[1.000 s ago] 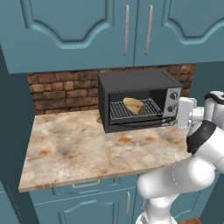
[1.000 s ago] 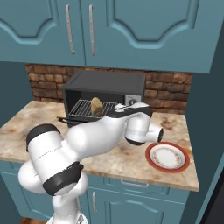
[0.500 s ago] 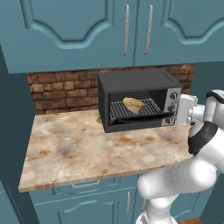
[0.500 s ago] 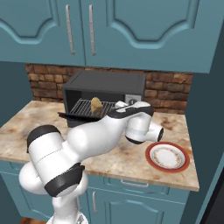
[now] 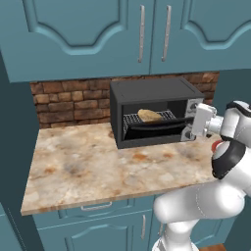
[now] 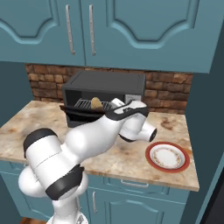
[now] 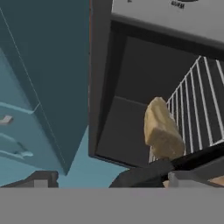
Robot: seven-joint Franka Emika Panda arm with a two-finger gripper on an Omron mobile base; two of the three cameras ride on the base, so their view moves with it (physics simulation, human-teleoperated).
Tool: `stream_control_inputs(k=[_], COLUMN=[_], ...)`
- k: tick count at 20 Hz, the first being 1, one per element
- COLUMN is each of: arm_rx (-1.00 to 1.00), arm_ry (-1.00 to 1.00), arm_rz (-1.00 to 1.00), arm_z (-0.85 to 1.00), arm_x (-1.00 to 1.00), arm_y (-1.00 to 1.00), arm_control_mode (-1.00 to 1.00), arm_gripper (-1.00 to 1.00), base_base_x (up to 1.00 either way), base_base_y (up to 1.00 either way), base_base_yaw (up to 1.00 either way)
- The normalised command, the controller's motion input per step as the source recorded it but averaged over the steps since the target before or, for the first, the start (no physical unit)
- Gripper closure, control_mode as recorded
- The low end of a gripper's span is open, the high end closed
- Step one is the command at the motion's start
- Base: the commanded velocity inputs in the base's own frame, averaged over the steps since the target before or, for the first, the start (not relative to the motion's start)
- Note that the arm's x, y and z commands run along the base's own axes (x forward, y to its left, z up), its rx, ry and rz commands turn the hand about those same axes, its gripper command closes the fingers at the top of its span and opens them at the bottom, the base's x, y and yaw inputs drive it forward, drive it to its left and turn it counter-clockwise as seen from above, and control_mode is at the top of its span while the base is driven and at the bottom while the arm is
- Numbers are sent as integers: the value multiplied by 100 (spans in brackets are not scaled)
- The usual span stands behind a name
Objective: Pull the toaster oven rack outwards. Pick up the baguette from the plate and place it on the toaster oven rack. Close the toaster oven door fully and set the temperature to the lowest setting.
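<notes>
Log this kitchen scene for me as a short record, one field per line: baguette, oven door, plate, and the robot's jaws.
baguette: lying on the toaster oven rack inside the toaster oven
toaster oven door: partly raised, not shut
plate: on the counter, nothing on it
gripper: jaws open, at the door's right end, holding nothing

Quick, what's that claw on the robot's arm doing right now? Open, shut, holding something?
Gripper: open and holding nothing, right beside the half-raised toaster oven door. The baguette lies on the rack inside.
</notes>
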Motion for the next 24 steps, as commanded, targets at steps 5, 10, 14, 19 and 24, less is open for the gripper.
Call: stream_control_inputs(k=[5, 10, 14, 19, 24], arm_rx=[0, 0, 0, -3, -5], arm_ry=[-25, -19, -9, 15, 24], arm_rz=[-13, -6, -12, -8, -7], arm_z=[27, 38, 24, 56, 29], arm_x=[4, -7, 1, 30, 47], arm_y=[44, 8, 1, 3, 0], arm_control_mode=[-100, -100, -100, -100, -100], arm_gripper=[-100, -100, -100, -100, -100], base_base_x=[0, 0, 0, 0, 0], base_base_y=[0, 0, 0, 0, 0], base_base_yaw=[0, 0, 0, 0, 0])
